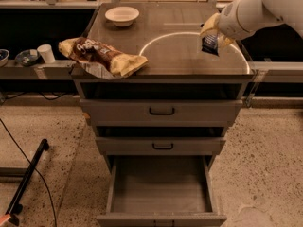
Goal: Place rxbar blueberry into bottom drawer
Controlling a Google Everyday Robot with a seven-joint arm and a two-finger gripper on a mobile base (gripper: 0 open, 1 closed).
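- The rxbar blueberry (209, 44) is hanging in the air, off the bench, with its upper end sitting between the fingers (209, 26) and its dark wrapper pointing down below them
- The gripper (211, 38) is hovering over the right side of the bench (165, 56), just inside the pale arc marked on the top; its fingers are closing tight on the bar and nothing else, with no gap showing beside the wrapper
- The white arm (258, 11) is reaching in from behind and above the fingers, toward the picture's upper right
- The bottom drawer (161, 186) is standing pulled out with its grey floor bare, well below the fingers and off toward the chip-bag side; the two shallower drawers (162, 111) are sitting shut between the fingers and it
- The chip bag (102, 56) and the white bowl (122, 15) are lying well apart from the fingers, across the bench
- What could go wrong, as I am judging it: the grip is taking only one end of the bar, so a quick swing outward could be making it twist or slip free
- The way down is passing the bench edge and the drawer fronts, so a path kept too close in is risking a knock to the bar or the arm
- Letting go too high or too far forward is risking the bar bouncing off the drawer's front rim onto the floor
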